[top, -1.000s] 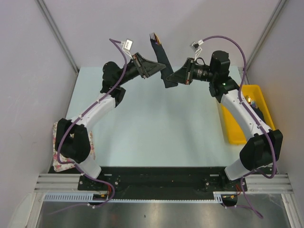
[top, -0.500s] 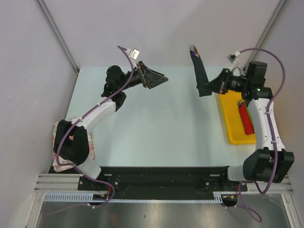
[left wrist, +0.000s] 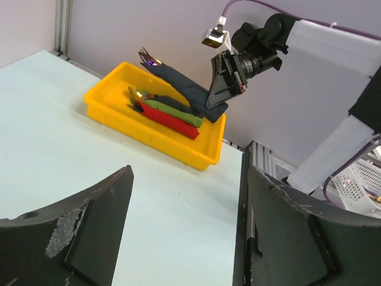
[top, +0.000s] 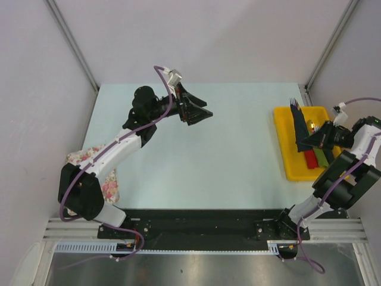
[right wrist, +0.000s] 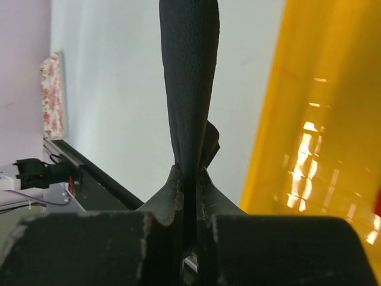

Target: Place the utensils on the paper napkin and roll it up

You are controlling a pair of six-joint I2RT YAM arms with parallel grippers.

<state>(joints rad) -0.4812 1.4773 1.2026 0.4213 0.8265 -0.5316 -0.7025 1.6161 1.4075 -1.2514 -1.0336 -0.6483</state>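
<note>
Yellow bin [top: 280, 146] at R edge of table [top: 238, 149]; broad bare tabletop between grippers. L gripper [top: 199, 112] above far-centre, jaws wide, holding nothing. R gripper [top: 311, 142] clamped on rolled black napkin [top: 297, 125], fork tines [top: 293, 103] protruding from far end, over bin. Bin holds red roll [top: 311, 159] and green roll [top: 321, 156]. Floral cloth [top: 110, 185] at L near edge.

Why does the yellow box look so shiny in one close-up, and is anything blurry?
Right wrist view: light glares in white patches off the yellow tray, while the black napkin roll looks matte, its texture sharp. Left wrist view: the camera's own fingers are dark and soft-edged; the tray is crisp. Top view: even light, faint shadows on the table.
</note>
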